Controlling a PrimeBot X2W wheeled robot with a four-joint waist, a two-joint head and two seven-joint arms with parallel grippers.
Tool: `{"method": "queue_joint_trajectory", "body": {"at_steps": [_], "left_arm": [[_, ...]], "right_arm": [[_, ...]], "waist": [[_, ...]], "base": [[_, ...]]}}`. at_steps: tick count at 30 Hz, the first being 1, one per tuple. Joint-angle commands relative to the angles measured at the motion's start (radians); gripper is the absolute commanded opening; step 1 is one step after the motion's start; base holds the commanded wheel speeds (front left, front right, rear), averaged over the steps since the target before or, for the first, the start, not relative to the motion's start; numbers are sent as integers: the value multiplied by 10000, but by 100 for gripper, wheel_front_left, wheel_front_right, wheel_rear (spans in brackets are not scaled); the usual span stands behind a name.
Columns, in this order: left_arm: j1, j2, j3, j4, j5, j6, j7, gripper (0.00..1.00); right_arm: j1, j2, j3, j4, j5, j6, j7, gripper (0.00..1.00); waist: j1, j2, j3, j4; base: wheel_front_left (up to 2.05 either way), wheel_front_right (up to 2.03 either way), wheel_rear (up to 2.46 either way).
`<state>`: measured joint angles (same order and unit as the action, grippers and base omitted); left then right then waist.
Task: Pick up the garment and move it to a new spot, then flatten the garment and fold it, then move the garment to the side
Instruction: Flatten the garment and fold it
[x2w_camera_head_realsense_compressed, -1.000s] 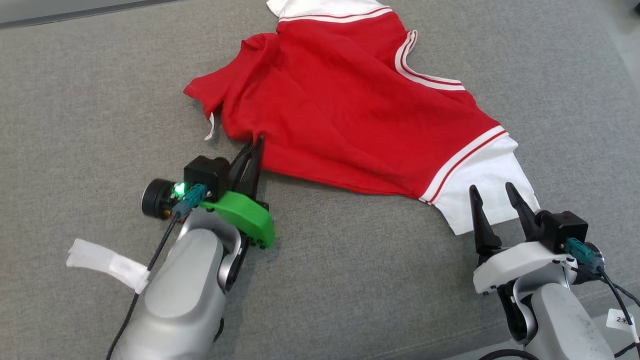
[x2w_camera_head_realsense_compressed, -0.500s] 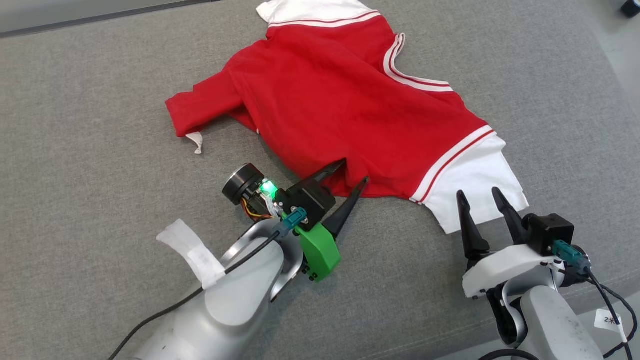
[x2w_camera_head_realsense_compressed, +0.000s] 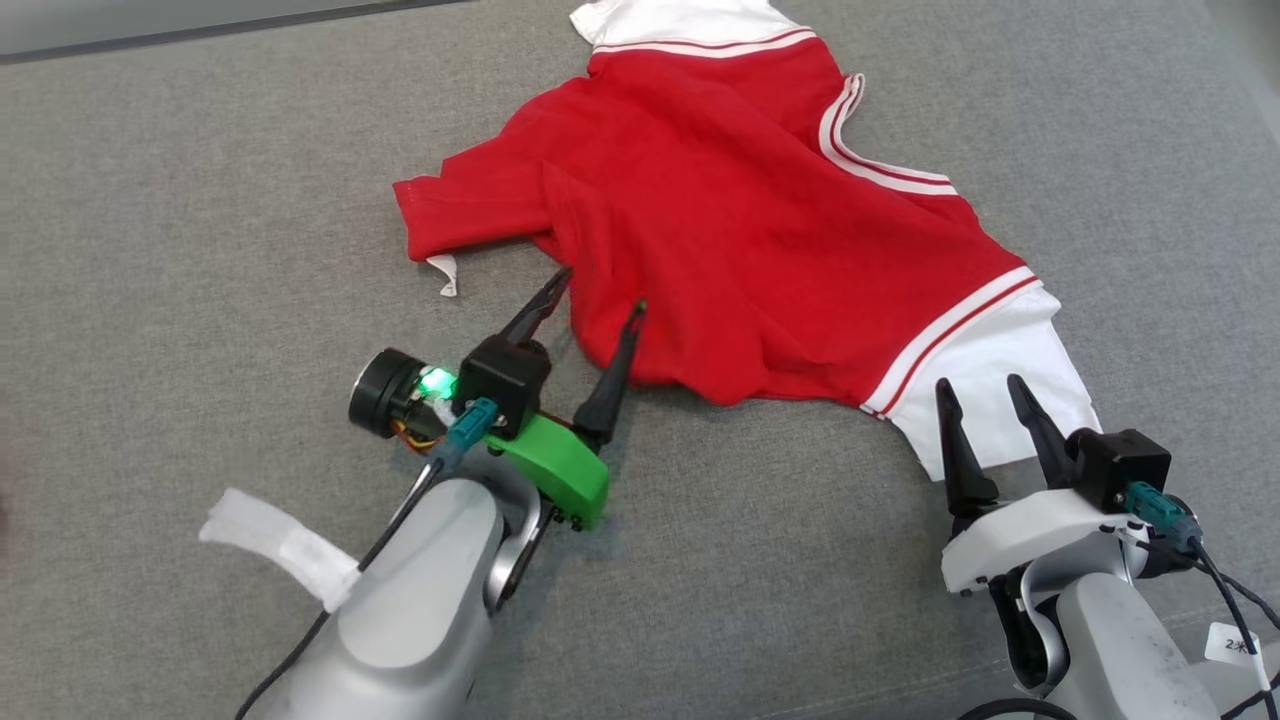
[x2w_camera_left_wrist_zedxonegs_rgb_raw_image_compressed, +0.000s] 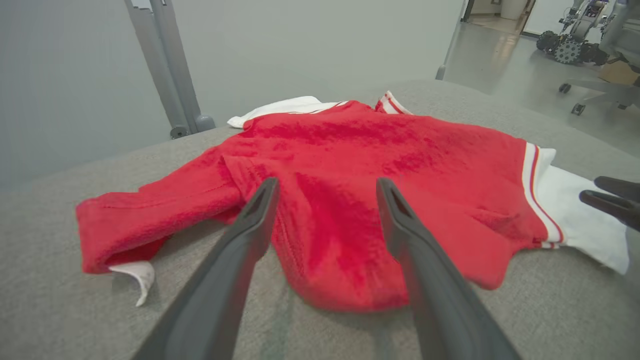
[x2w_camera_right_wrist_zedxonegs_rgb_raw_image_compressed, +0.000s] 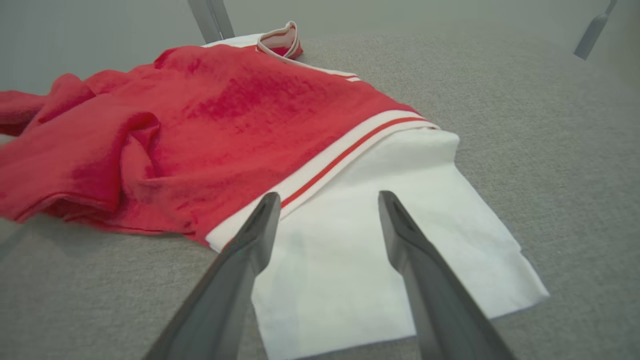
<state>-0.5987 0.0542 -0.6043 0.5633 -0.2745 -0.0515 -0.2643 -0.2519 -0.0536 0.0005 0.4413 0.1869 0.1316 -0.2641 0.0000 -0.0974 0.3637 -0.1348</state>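
Observation:
The garment (x2w_camera_head_realsense_compressed: 720, 230), a red shirt with white striped sleeves, lies crumpled on the grey padded surface (x2w_camera_head_realsense_compressed: 200, 200). My left gripper (x2w_camera_head_realsense_compressed: 601, 290) stands open at its near left hem, one finger on each side of a bulging red fold (x2w_camera_left_wrist_zedxonegs_rgb_raw_image_compressed: 340, 260), holding nothing. In the left wrist view the left gripper (x2w_camera_left_wrist_zedxonegs_rgb_raw_image_compressed: 326, 182) points across the garment (x2w_camera_left_wrist_zedxonegs_rgb_raw_image_compressed: 380, 145). My right gripper (x2w_camera_head_realsense_compressed: 978, 383) is open with its fingertips over the white sleeve (x2w_camera_head_realsense_compressed: 1000, 370). In the right wrist view the right gripper (x2w_camera_right_wrist_zedxonegs_rgb_raw_image_compressed: 328, 196) hovers over that sleeve (x2w_camera_right_wrist_zedxonegs_rgb_raw_image_compressed: 390, 165), and nothing is between the fingers.
The grey surface runs wide to the left and near side of the shirt. Its back edge (x2w_camera_head_realsense_compressed: 200, 35) lies at the top left. A metal post (x2w_camera_left_wrist_zedxonegs_rgb_raw_image_compressed: 170, 65) stands behind it, and a wheeled machine (x2w_camera_left_wrist_zedxonegs_rgb_raw_image_compressed: 570, 40) sits on the floor far right.
My left gripper went from shut on the red hem to fully open and let the cloth go. It swung right along the hem, then back left. The right arm stayed put; the camera shifted.

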Motion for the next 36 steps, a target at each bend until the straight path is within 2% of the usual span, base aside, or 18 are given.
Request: {"method": "queue_joint_trajectory", "body": {"at_steps": [1,6,15,23,31,32,33,34,36], "left_arm": [[443,78,501,-35,52,74,0,100],[1135,61,1098,-29,169,-132,0,100],[1918,-22,1142,843,-3,-526,0,100],[1302,-28,816,1133,-124,-473,3,100],[756,-28,621,859,-415,-306,3,100],[709,-23,677,653,-443,-326,3,79],[739,-23,678,644,-423,-337,3,36],[737,-23,732,495,-471,-370,1,0],[784,-23,872,177,-406,-404,0,0]], "right_arm": [[-64,-50,29,-2,-32,-18,7,100],[33,-58,42,9,-14,-18,7,100],[119,-109,84,52,21,-18,7,100],[-118,-140,125,2,5,-18,7,100],[-309,-105,178,-34,79,-18,7,100],[-356,-92,172,-48,101,-18,7,100],[-349,-87,161,-53,98,-18,7,100],[-330,-88,127,-50,89,-18,7,100],[-279,-87,25,-20,69,-18,7,100]], "waist": [[0,-1,-147,131],[0,-1,-242,180],[0,-1,-122,51],[0,-1,221,-320],[0,-1,590,-722],[0,-1,638,-759],[0,-1,640,-760],[0,-1,635,-744],[0,-1,577,-643]], "base": [[0,0,0],[0,0,0],[0,0,0],[0,0,0],[0,0,0],[0,0,0],[0,0,0],[0,0,0],[0,0,0]]}}
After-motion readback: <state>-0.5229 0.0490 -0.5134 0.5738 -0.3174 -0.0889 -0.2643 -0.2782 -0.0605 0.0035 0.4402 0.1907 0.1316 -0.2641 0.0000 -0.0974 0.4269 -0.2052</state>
